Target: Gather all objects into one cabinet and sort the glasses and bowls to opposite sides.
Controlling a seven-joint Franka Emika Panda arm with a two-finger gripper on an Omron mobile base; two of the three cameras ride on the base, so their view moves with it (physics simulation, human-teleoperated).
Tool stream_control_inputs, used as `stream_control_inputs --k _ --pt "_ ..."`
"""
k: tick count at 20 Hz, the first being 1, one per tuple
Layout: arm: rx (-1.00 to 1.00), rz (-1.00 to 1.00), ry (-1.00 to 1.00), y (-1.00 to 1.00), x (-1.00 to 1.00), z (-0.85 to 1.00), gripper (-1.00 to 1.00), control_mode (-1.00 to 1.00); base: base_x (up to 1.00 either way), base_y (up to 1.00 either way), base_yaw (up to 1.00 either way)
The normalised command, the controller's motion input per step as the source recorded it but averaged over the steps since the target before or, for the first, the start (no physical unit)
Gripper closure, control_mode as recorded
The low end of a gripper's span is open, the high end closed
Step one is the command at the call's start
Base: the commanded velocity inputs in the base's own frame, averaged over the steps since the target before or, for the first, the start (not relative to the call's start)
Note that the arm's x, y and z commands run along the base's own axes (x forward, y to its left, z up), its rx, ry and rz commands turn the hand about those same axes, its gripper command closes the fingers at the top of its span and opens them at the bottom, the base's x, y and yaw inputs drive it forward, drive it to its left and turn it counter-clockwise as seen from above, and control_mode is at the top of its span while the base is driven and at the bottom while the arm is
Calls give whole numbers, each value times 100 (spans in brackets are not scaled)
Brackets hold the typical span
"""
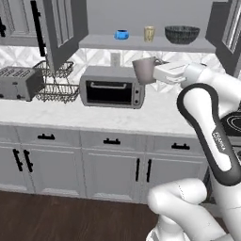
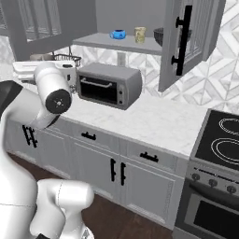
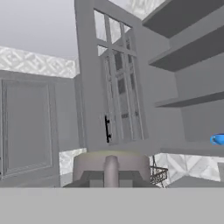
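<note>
In front of the toaster oven [image 1: 112,92], the level arm (jaws clamped) holds the grey-taupe mug [image 1: 144,70].

A: State the arm's pose.
B: In the left base view the arm rises from five o'clock, bends at a dark elbow joint, and the forearm reaches toward nine o'clock, level.
A: And the gripper?
B: The gripper [image 1: 157,70] sits at the forearm's end, fingers clamped on the grey-taupe mug [image 1: 145,70], which is upright, mouth up.
A: Anything from the hand view?
B: The mug's rim and handle sit at six o'clock, directly in front of the hand.
</note>
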Motion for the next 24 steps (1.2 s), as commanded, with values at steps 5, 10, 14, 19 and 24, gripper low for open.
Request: stream_control_inputs --k 5,10,14,19,24 --pt "0 0 0 0 0 0 100 100 99 14 -47" --pt "0 0 0 0 0 0 100 100 36 54 -15" --pt "0 0 0 0 0 0 100 100 25 48 -20" --pt "0 0 0 0 0 0 100 100 45 39 -47" --pt "0 0 0 0 0 0 100 100 19 41 1"
